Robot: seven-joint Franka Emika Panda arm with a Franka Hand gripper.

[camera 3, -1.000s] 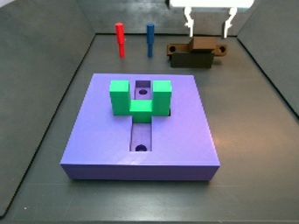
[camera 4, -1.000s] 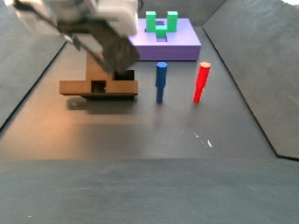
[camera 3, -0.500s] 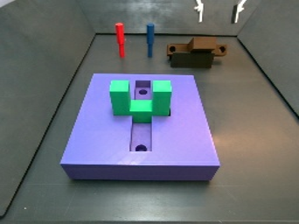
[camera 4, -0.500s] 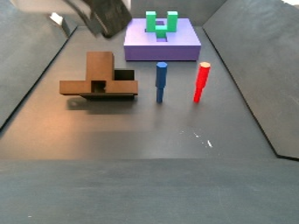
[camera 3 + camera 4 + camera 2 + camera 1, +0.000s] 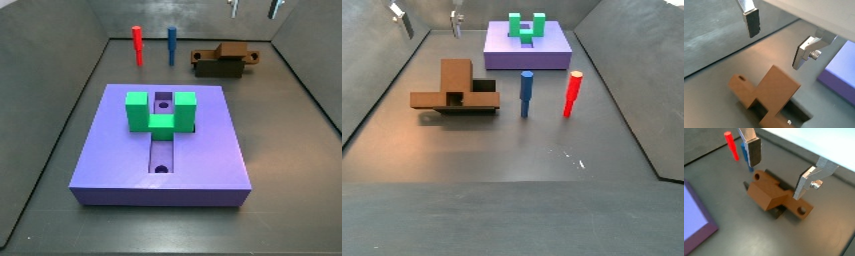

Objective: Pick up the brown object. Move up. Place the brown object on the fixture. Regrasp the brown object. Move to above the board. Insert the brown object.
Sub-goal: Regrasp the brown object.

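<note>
The brown object [image 5: 230, 52] rests on the fixture [image 5: 211, 69] at the back right of the floor; nothing holds it. In both wrist views the brown object [image 5: 769, 192] [image 5: 769, 94] lies below the fingers, with a round hole near each end of its bar. My gripper [image 5: 255, 8] hangs high above it, open, only its fingertips showing in both side views. Nothing is between the fingers [image 5: 751, 149] [image 5: 751, 23]. The purple board [image 5: 167, 150] carries a green U-shaped block [image 5: 162, 110] over its slot.
A red peg [image 5: 138, 44] and a blue peg [image 5: 171, 44] stand upright at the back, left of the fixture. In a side view the red peg [image 5: 572, 93] and blue peg [image 5: 527, 94] stand between the fixture [image 5: 481, 90] and the right wall. Grey walls enclose the floor.
My gripper has risen straight up from around the brown object, staying open. The brown object stays on the fixture.
</note>
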